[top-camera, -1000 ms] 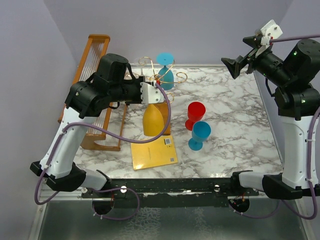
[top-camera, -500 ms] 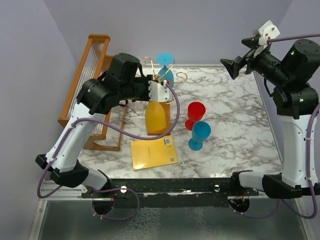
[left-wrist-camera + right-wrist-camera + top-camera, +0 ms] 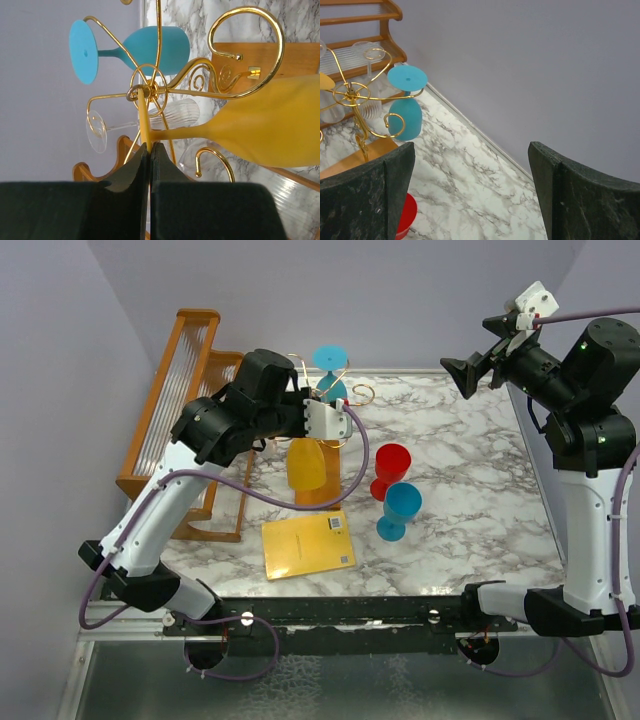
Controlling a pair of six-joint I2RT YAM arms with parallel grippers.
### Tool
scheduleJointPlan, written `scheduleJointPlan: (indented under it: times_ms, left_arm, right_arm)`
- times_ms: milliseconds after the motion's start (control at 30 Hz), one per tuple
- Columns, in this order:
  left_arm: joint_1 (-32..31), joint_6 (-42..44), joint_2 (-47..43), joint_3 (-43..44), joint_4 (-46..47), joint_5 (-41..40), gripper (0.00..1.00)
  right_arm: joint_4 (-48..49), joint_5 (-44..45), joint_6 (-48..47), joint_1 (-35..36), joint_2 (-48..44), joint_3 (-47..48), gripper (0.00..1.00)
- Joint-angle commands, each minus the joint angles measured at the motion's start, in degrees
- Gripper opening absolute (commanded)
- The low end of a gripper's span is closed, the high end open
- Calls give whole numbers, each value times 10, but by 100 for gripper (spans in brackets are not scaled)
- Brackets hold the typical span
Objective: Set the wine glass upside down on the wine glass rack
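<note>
Left jaws clamped on foot rim of yellow wine glass [image 3: 260, 125], glass upside down, bowl hanging over wooden base of wine glass rack [image 3: 150, 90]. Foot edge meets rack's centre ring; can't tell if hooked. Rack sits at 11 o'clock on tabletop [image 3: 470, 440]. Teal glass [image 3: 332, 375] hangs inverted on rack's 12 o'clock side. Right jaws wide apart, empty, raised at 2 o'clock. Red glass [image 3: 391, 468] and blue glass [image 3: 400, 508] stand mid-tabletop.

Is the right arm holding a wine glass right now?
No, the right fingers stand wide apart with nothing gripped between them.
</note>
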Motion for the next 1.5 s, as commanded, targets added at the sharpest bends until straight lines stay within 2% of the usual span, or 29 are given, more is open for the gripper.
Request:
scheduleJointPlan:
  times_ms: [0,500,833,1467]
  left_arm:
    - [-5,-7,2,-7,24,-44,0]
    - [-5,-5,-2,9,-2,-87,0]
    - [-6,7,-11,32,-44,-83,0]
    - [-6,41,-20,25,-88,-93,1]
  right_arm:
    - [1,-10,-2,0,2,1,94]
    - [0,-13,-6,0,5,-5,94]
    - [0,-12,-8,0,2,-9,94]
    - [0,-13,-8,-1,2,-8,94]
